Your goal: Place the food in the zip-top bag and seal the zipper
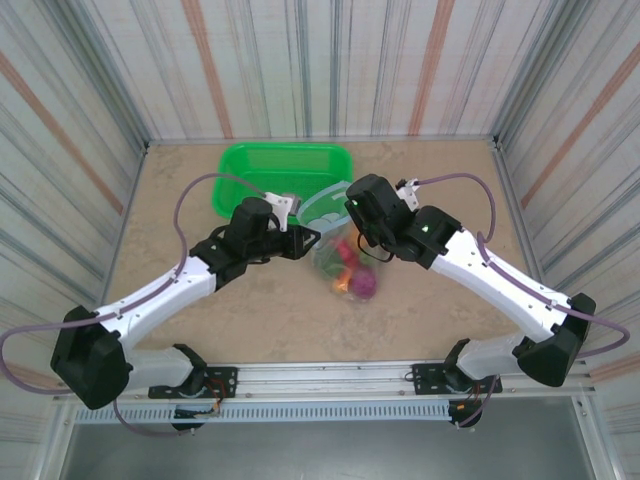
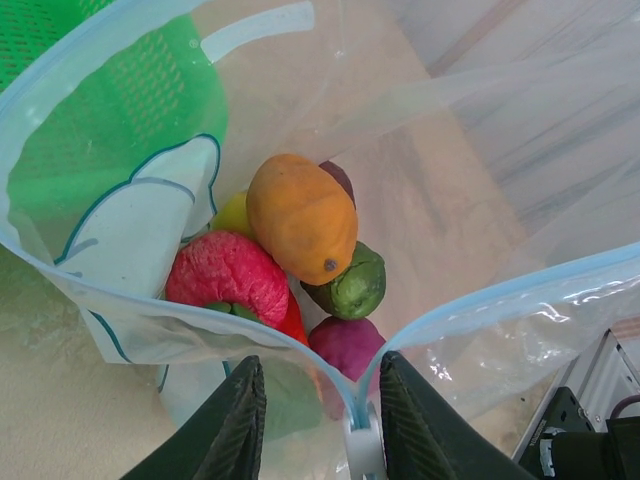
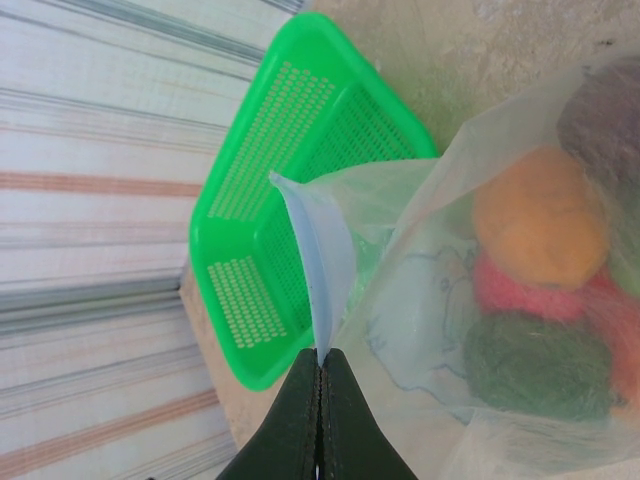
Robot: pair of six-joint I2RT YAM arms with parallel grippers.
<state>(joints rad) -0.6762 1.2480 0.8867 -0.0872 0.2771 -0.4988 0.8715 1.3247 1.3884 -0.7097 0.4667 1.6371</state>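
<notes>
Food: the toy food [image 2: 280,260] is lying in a pile at the bottom of the zip-top bag [image 2: 130,250]. An orange fruit [image 2: 300,210] is sitting on top, with a red toy [image 2: 225,280], a green toy [image 2: 355,285] and a purple toy [image 2: 345,345] crowding round it. A bit of yellow and a dark one are peeking out behind.
Bag: its bottom looks to be resting on the worktop [image 1: 200,310], just in front of the green basket [image 1: 285,160], between the two arms. Its mouth is gaping wide.
Zipper: the light-blue zipper [image 2: 80,50] is running round the open mouth. Its two sides are standing well apart, so nothing is sealed yet.
Left claw: the left claw [image 2: 322,365] is sitting at one end of the mouth. Its fingers are spread, and the blue edge is running down between them. It is not squeezing anything.
Right claw: the right claw [image 3: 320,358] is squeezing tight on the blue strip at the other end and holding it up.
Step now: I think the filling is done and the closing is starting.
Doing it well: the claws should be pulling the two ends gently away from each other, so both blue sides are coming together flat. Then one claw should be pinching the strip and sliding along it, end to end, while the other is holding firm.
Watch out: pulling too hard could be tipping the bag and spilling the food.
</notes>
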